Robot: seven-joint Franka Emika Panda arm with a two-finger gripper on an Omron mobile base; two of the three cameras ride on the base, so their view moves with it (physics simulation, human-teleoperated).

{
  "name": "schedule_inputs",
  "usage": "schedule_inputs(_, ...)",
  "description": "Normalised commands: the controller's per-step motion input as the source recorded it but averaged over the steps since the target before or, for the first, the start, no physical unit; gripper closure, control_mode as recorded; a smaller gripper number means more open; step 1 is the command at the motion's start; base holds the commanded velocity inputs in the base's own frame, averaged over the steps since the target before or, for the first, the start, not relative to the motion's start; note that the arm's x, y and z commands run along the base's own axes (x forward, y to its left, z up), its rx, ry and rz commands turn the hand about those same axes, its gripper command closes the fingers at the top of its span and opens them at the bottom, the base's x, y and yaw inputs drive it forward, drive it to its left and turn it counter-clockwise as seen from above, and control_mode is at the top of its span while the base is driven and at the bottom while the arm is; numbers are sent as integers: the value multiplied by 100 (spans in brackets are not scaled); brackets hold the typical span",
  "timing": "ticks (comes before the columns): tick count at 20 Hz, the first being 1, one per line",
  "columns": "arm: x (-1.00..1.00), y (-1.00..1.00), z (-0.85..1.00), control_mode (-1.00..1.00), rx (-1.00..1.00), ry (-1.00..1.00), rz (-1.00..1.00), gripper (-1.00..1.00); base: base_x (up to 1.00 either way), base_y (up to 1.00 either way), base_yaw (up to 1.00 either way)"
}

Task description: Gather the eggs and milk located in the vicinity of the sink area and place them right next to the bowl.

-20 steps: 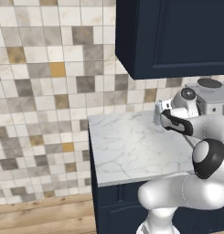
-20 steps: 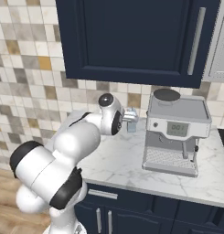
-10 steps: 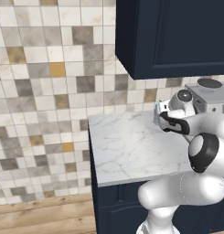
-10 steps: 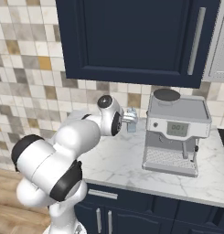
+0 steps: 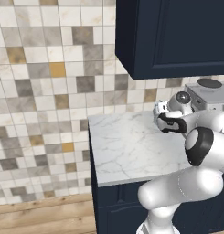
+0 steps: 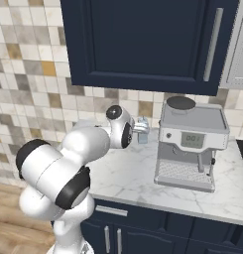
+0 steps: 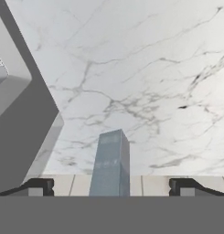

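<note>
A: Where is the milk sitting while you are steering?

B: The small pale blue-grey gabled milk carton [image 7: 110,163] is standing upright on the white marble counter [image 5: 127,151], at the far side near the tiled wall, just left of the grey box-shaped coffee machine [image 6: 190,144]. In the right base view it is peeking out at [image 6: 142,136].

A: And the claw?

B: Your two-finger gripper [image 7: 111,186] is hanging spread wide, holding nothing, with the carton centred between the tips.

A: What are you risking?

B: I judge that if you are closing off-centre, one finger is likely to tip the tall, narrow carton. Drifting right, you are risking a scrape against the machine.
</note>
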Motion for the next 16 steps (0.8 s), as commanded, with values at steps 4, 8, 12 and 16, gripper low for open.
schedule_inputs(4,13,-4,0,-100,0,0,0,-100,0,0,0)
schedule_inputs(8,18,-15,0,-100,0,0,0,-100,0,0,0)
schedule_inputs(12,17,-17,-5,-100,0,0,0,-100,0,0,0)
schedule_inputs(16,13,-11,-13,-100,0,0,0,-100,0,0,0)
